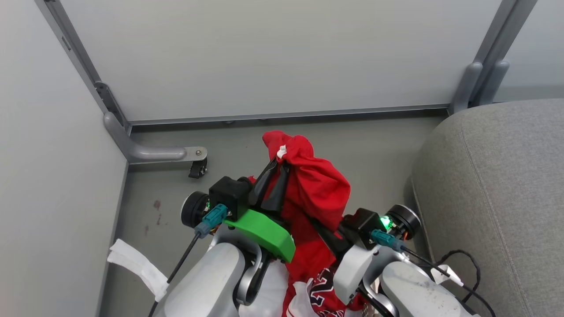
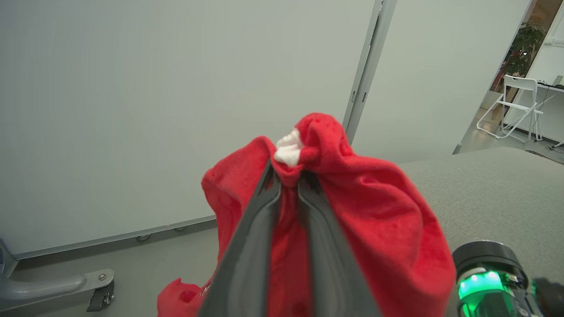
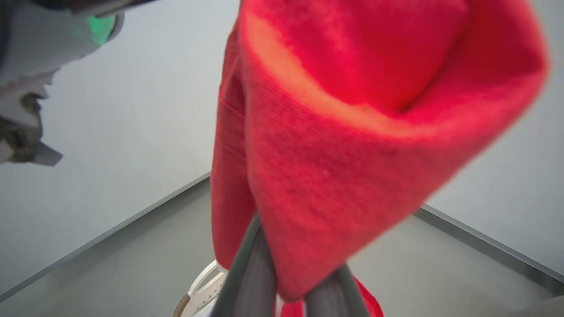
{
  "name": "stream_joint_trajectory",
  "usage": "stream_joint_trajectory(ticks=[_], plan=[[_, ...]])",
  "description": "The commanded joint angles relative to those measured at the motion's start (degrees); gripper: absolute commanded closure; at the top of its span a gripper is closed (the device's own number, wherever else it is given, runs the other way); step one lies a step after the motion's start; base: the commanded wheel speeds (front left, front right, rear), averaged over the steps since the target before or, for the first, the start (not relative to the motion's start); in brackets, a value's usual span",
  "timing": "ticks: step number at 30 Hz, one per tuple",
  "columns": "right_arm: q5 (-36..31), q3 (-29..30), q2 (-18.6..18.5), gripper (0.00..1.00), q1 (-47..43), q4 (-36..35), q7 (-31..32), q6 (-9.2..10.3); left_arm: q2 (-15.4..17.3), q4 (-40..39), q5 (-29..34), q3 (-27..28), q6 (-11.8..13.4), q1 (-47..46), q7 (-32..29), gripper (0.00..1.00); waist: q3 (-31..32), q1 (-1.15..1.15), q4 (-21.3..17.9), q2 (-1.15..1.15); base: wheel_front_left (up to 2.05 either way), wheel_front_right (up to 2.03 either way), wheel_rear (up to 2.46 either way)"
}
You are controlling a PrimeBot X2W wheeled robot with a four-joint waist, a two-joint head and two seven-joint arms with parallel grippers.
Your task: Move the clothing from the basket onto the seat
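Clothing (image 1: pixel 315 189) hangs in the air above the basket (image 3: pixel 200 288). My left tool (image 1: pixel 280 169) and right tool (image 3: pixel 291 281) both pinch it tight. I see nothing on the seat (image 1: pixel 498 185) yet, so I must carry it over.

Left gripper (image 2: pixel 288 178) clamped on bunched red jersey (image 2: pixel 374 220); grey seat (image 2: pixel 493 193) beyond, right.

1 white folding chair (image 2: pixel 520 82) (near a plant (image 2: pixel 524 44)) past pale partitions (image 1: pixel 273 57).
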State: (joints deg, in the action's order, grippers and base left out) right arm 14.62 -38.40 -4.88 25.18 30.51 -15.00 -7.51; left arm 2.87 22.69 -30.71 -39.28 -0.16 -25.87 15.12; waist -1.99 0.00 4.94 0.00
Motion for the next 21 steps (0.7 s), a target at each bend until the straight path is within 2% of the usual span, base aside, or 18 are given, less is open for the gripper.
stream_joint_trajectory(ticks=[1, 14, 20, 21], plan=[[-0.01, 0.65, -0.25, 1.00, -1.61, 0.44, -0.28, 0.04, 0.08, 0.05, -0.16, 0.01, 0.28, -0.75, 0.05, 1.00, 0.00, 0.00, -0.06, 0.00, 0.00, 0.00, 0.00], [-0.26, 3.71, -1.63, 1.00, -9.36, 1.78, 0.13, 0.05, 0.14, 0.01, 0.66, 2.65, 0.69, -0.08, 0.40, 1.00, 0.24, 0.00, -1.92, 0.00, 0.00, 0.00, 0.00], [-1.08, 6.66, -1.18, 1.00, -10.69, -0.38, 0.12, 0.06, 0.20, 0.58, 1.08, 3.23, 0.89, 0.32, 0.40, 1.00, 0.39, 0.00, -2.91, 0.00, 0.00, 0.00, 0.00], [-1.27, 7.11, -1.09, 1.00, -10.80, -0.95, 0.10, 0.06, 0.20, 0.68, 1.02, 3.41, 0.97, 0.47, 0.39, 0.87, 0.37, 0.00, -3.18, 0.00, 0.00, 0.00, 0.00]])
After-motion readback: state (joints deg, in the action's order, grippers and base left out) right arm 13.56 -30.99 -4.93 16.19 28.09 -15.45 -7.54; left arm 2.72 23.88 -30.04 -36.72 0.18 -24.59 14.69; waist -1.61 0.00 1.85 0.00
